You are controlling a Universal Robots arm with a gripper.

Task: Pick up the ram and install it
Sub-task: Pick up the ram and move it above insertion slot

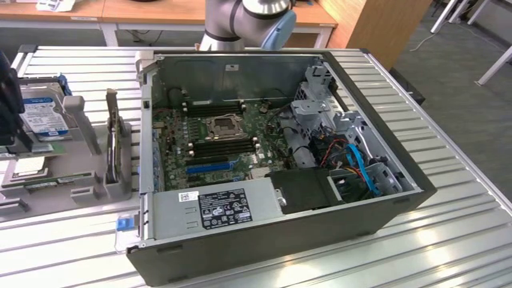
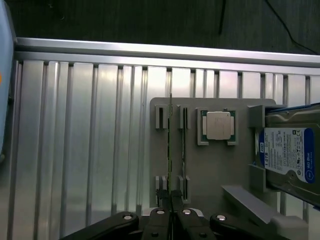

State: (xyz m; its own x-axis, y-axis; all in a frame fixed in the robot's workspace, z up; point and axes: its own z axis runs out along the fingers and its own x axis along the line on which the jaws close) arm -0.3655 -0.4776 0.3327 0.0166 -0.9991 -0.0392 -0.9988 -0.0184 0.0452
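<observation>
In the wrist view my gripper (image 2: pixel 171 210) hangs over a grey parts holder (image 2: pixel 215 165). Its fingers are drawn together on the ram (image 2: pixel 171 150), seen edge-on as a thin green line running out from between the fingertips. Whether the stick has come clear of its slot in the holder I cannot tell. A second green stick (image 2: pixel 183 150) stands in the neighbouring slot. In the exterior view the open computer case (image 1: pixel 280 240) lies on its side, showing the motherboard (image 1: pixel 240 129) and its black memory slots (image 1: pixel 216 109).
A CPU (image 2: pixel 218 125) and a blue-labelled hard drive (image 2: pixel 287 155) also sit on the holder. A tall dark expansion card (image 1: pixel 112 138) stands on the holder, at the end beside the case. A power supply (image 1: pixel 216 207), drive cage and cables crowd the case's near and right sides.
</observation>
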